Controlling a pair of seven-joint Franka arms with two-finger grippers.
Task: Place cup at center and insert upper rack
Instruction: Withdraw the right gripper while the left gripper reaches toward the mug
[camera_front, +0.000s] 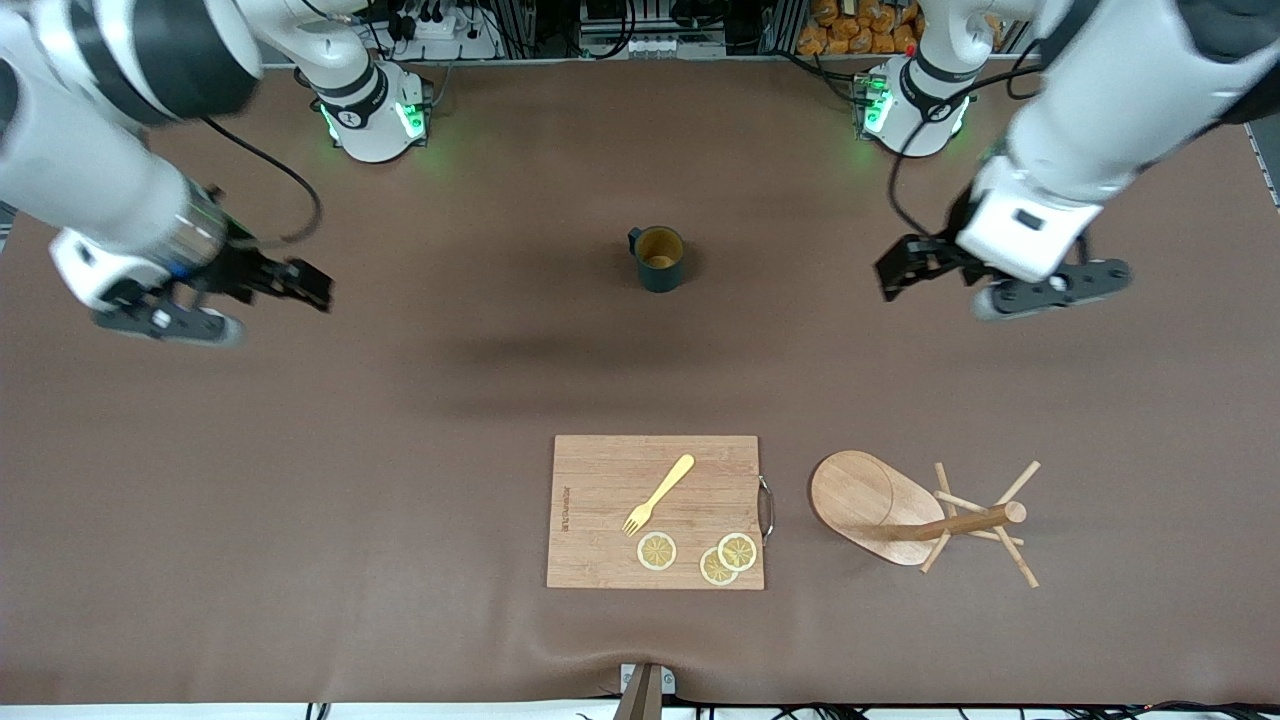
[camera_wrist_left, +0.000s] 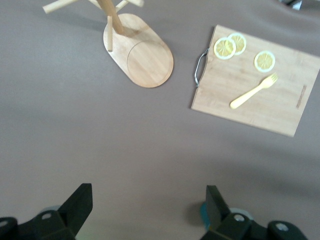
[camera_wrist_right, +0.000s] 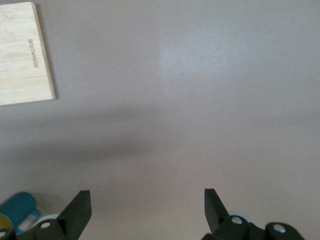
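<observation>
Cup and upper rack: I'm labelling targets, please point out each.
cup (camera_front: 659, 262), front view, on its dark outer wall.
upper rack (camera_front: 862, 497), front view, on its oval base.

The cup (camera_front: 659, 258) stands upright on the worktop (camera_front: 400, 450), mid-way between the two arm bases. Nearer the front camera lies the board (camera_front: 655, 512), with a fork (camera_front: 658, 494) and three lemon slices (camera_front: 656, 551) on it. Just beside the board, toward the left arm's end, the rack (camera_front: 915, 515) lies tipped on its side. Each claw hangs over bare worktop: the right claw (camera_front: 300, 283) at its own end, the left claw (camera_front: 900, 268) at the other.
</observation>
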